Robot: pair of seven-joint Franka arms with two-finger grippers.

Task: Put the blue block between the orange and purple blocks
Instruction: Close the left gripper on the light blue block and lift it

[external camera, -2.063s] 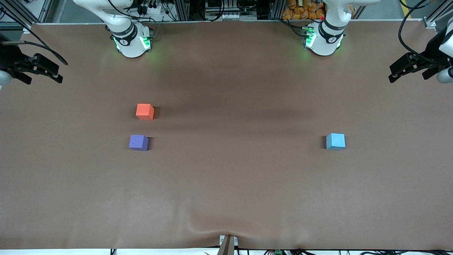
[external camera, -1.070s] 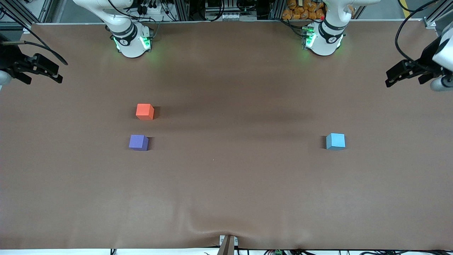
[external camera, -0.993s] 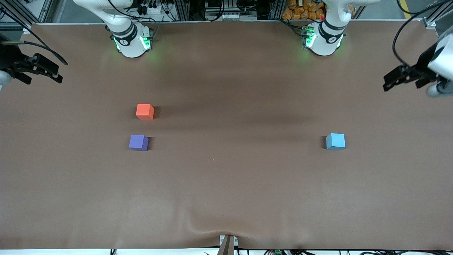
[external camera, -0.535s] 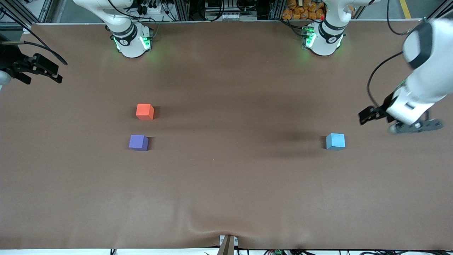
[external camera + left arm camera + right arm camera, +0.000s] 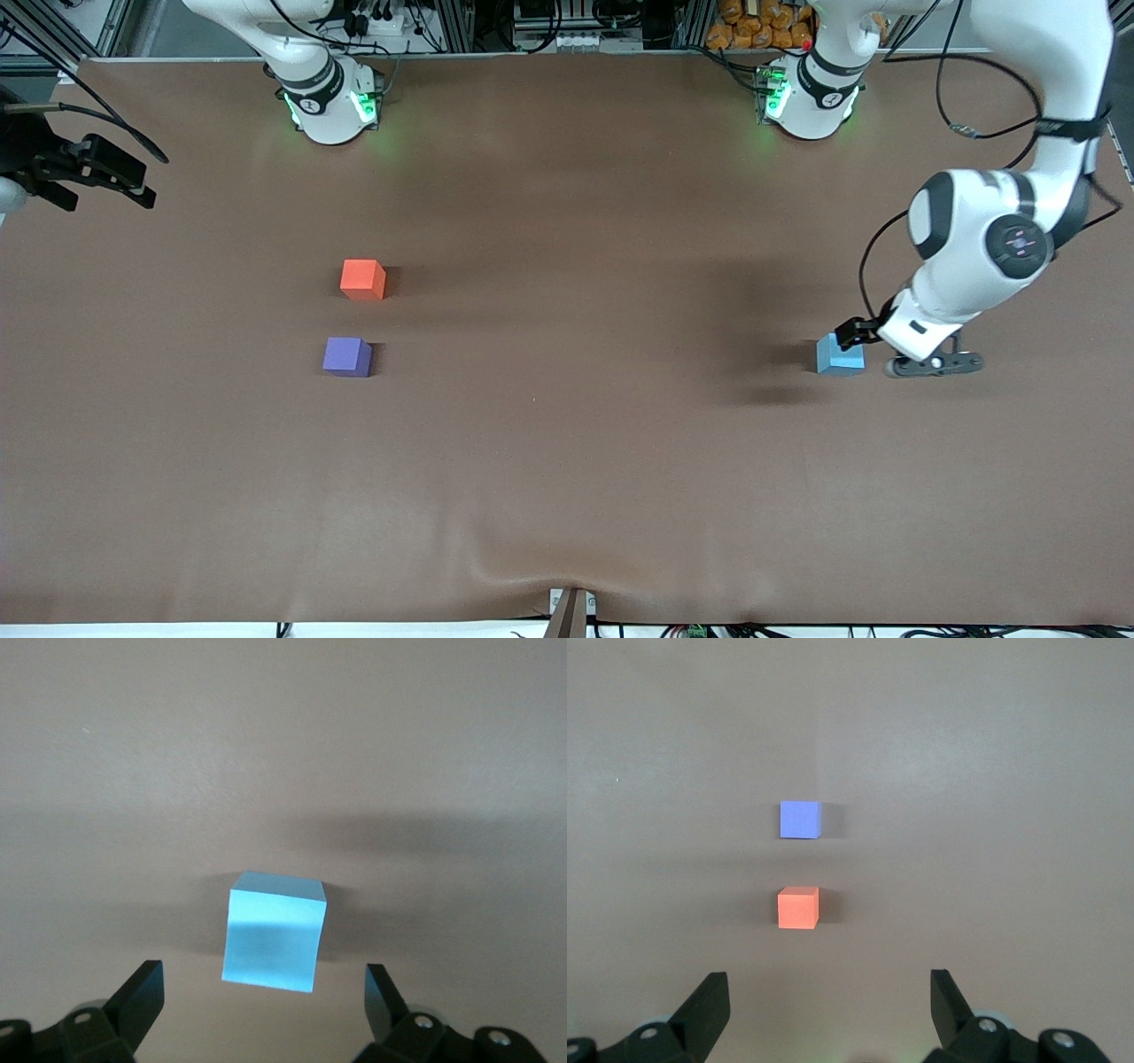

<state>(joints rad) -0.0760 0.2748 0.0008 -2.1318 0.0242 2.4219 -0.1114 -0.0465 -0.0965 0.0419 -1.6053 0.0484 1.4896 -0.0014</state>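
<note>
The blue block [image 5: 837,356] [image 5: 273,935] lies on the brown table toward the left arm's end. My left gripper [image 5: 854,337] [image 5: 263,974] hangs low over it, open, its fingers spread wider than the block and clear of it. The orange block [image 5: 362,279] [image 5: 798,907] and the purple block [image 5: 346,356] [image 5: 800,819] lie toward the right arm's end, a small gap between them, the purple one nearer the front camera. My right gripper [image 5: 133,182] [image 5: 829,979] waits open and empty at that end of the table.
Both arm bases [image 5: 330,106] [image 5: 811,102] stand along the table's back edge. The brown cover [image 5: 567,443] has a wrinkle [image 5: 523,567] at the edge nearest the front camera, by a small fixture [image 5: 571,611].
The left arm has swung in from the table's end and come down over the blue block, its gripper still open. The right arm and all three blocks have not moved.
</note>
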